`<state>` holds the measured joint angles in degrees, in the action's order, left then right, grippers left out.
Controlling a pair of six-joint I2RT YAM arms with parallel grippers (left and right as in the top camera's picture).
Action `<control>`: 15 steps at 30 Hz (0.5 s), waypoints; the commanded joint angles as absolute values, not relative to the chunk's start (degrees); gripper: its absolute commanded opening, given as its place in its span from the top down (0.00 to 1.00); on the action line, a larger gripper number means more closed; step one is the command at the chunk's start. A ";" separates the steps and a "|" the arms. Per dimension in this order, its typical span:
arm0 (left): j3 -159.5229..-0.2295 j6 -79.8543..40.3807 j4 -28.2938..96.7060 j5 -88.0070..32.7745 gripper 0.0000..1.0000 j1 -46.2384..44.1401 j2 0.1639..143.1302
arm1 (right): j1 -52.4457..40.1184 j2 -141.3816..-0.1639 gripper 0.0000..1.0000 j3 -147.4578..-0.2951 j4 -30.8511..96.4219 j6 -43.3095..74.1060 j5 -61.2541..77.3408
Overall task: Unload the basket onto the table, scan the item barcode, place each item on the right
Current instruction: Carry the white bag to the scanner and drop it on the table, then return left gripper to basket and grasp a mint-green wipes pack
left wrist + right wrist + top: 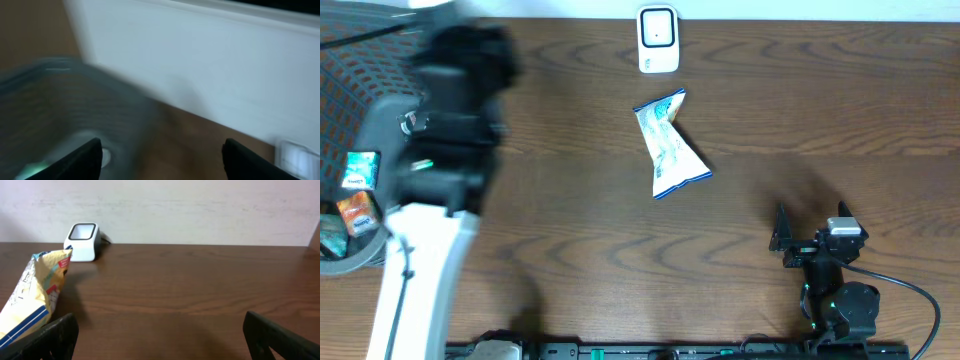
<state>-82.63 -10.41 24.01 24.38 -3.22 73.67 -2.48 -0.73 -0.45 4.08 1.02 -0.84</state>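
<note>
The item, a white, blue and yellow snack bag [670, 143], lies on the brown table a little in front of the white barcode scanner [658, 40] at the back edge. My right gripper [810, 222] rests low at the front right, open and empty. Its wrist view shows the bag [35, 295] at the left and the scanner [82, 235] behind it. My left gripper [160, 160] is open with nothing between its fingers. It is blurred by motion and hangs at the far left beside the basket.
A dark mesh basket [350, 120] holding several small packets [355, 195] stands at the left edge, partly under the left arm [450, 130]. A white wall [200, 205] runs behind the table's back edge.
</note>
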 commanded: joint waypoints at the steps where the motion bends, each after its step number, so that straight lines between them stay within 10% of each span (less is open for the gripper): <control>1: -83.18 -9.45 26.70 25.58 0.25 9.56 72.95 | -2.68 -0.49 0.01 -0.30 4.27 1.65 -0.91; 15: -79.94 -2.55 38.68 25.63 0.13 34.87 88.27 | -2.68 -0.49 0.01 -0.30 4.25 1.65 -0.91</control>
